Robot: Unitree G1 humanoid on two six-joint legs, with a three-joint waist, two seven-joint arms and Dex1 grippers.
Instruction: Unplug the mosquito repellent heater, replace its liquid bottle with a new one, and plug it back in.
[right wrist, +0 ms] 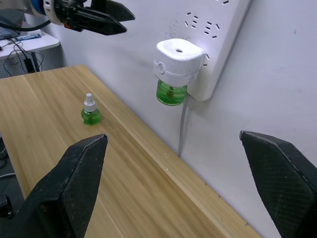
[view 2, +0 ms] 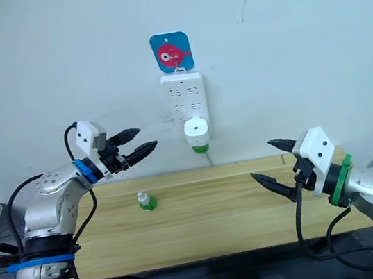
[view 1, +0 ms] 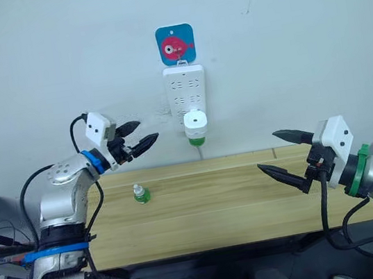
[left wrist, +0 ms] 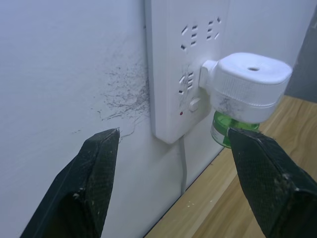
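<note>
In the left eye view, the mosquito repellent heater [view 1: 195, 120] is plugged into the lower end of the white power strip [view 1: 185, 90], which hangs on the far wall below a blue hook plate with a red fish [view 1: 176, 44]. A green liquid bottle [view 1: 196, 139] is fitted to the underside of the heater. A spare green bottle with a white cap [view 1: 140, 193] stands upright on the wooden table [view 1: 238, 202], left of centre and well apart from the heater. The left gripper [view 1: 142, 135] is raised above the table's left part, pointing right toward the strip, jaws well open and empty. The right gripper [view 1: 286, 152] hovers over the table's right end, jaws spread wide and empty. In the left wrist view, the left gripper [left wrist: 173, 144] frames the lower end of the strip and its cord [left wrist: 184, 166]; the heater sits just beyond one fingertip [left wrist: 247, 141], not touched. In the right wrist view, the right gripper [right wrist: 173, 141] has its two fingers far apart; the heater, spare bottle and left gripper [right wrist: 121, 20] lie beyond them, clear of contact.
</note>
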